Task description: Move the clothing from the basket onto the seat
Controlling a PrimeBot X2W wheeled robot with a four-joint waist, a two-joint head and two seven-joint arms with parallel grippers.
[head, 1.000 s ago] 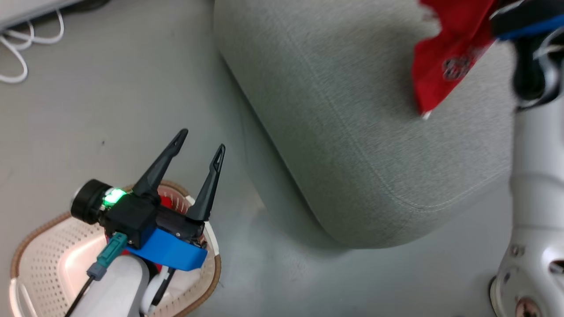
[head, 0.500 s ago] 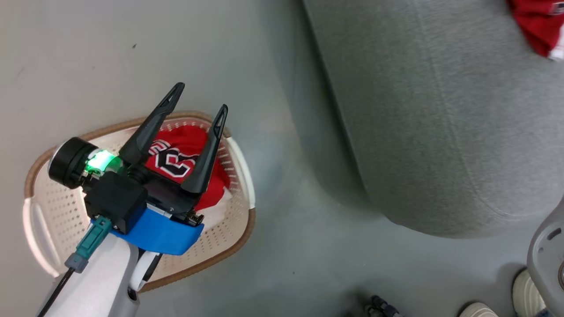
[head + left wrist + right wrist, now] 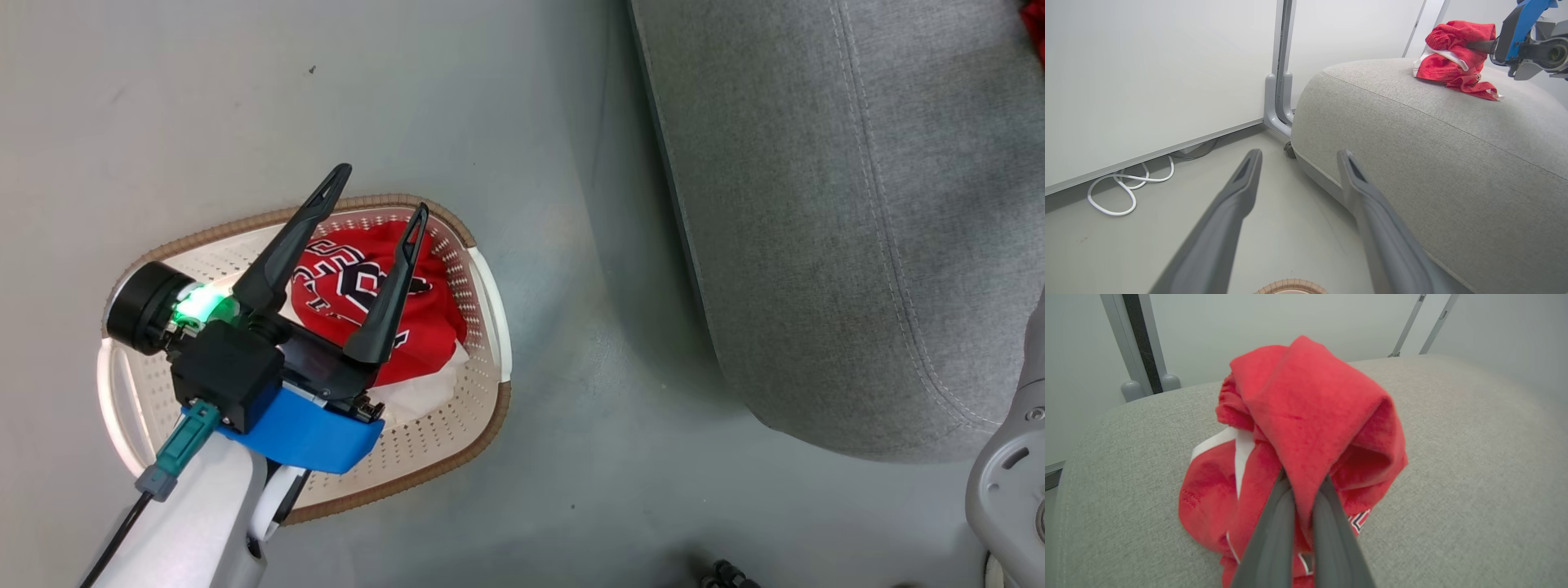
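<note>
The right gripper (image 3: 1304,479) is pinching a red white-striped garment (image 3: 1310,416) resting on the grey seat (image 3: 1453,457); the left gripper (image 3: 383,189), fingers spread, is hovering above the lettered red jersey (image 3: 424,327) lying in the basket (image 3: 482,408).

One crumpled red garment (image 3: 429,322) with black-and-white lettering is seen lying inside the cream perforated basket (image 3: 457,425) beside the light-grey seat (image 3: 816,204); a second red garment (image 3: 1306,428), white-striped, is bunched up on that seat's top.

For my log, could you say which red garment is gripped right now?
The garment on the seat, pinched by the right gripper; the other garment lies loose in the basket, ungripped.
</note>
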